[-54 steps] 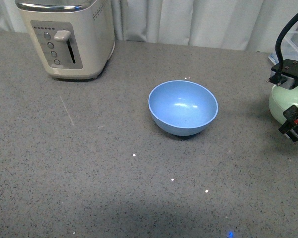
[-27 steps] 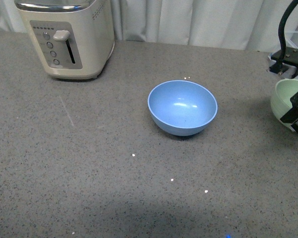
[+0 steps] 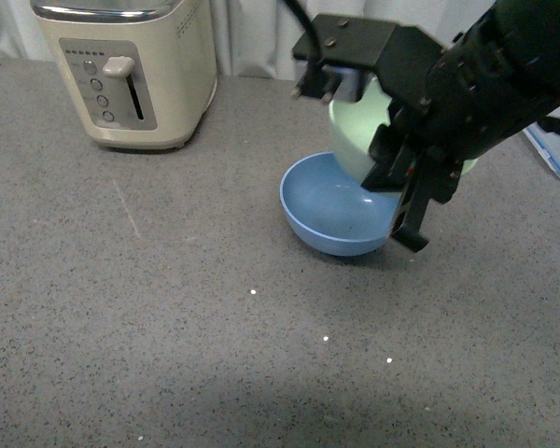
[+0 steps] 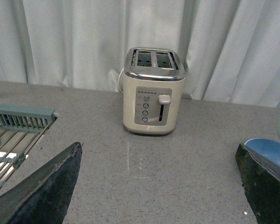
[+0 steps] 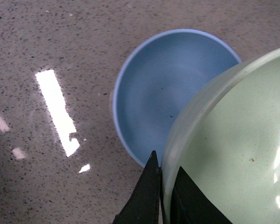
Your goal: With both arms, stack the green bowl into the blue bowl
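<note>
Green bowl [image 3: 353,131] is off the bench [image 3: 168,308], hanging tilted over the far-right side of the blue bowl [image 3: 331,219]; its lowest part looks level with or just inside the blue rim, contact cannot be told. Right gripper [image 5: 164,170] is clamped on the green bowl's rim, one finger inside the wall and one outside, seen clearly in the right wrist view. Blue bowl sits upright and empty near the middle of the bench, well apart from the cream toaster [image 3: 131,70] at the far left edge. Left gripper [image 4: 158,147] has its jaws spread wide with nothing between them; it is low over the left part of the bench, facing the toaster, with a dish rack [image 4: 18,126] at its side and the blue bowl only at the border of its view. Handling guess: green bowl reads as light, rigid, thin-walled and glossy, so perhaps low friction, and a one-sided rim pinch lets it swing and tilt. Rim is the only sensible hold; the wall is smooth and curved. Blue bowl is likely just as light and may skid or tip if nudged off-centre, so steadying its near-left rim with the free arm seems wise. Stacking not yet done.
</note>
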Robot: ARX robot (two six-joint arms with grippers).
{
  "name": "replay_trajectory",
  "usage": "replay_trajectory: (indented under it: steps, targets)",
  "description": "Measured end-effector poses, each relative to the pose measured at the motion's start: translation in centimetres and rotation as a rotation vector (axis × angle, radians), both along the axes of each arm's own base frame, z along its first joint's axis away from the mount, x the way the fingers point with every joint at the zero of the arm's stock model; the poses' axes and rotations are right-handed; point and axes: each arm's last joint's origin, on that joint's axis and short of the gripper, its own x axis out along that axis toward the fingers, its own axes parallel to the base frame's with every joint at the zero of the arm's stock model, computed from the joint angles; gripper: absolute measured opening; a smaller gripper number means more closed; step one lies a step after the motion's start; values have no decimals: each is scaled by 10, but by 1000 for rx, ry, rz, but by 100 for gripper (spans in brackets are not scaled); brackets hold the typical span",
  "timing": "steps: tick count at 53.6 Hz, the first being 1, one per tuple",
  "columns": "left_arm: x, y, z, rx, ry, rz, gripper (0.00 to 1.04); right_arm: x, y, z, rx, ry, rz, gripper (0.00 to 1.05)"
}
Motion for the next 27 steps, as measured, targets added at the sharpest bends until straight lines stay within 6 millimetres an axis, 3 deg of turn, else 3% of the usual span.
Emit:
replay_trajectory:
  steps: [10,27]
  targets:
    - [0,0,0,0,0,0,98,-6,31,-27,-73,12,61,2]
    - [0,0,0,0,0,0,98,6,37,-41,-120,12,64,2]
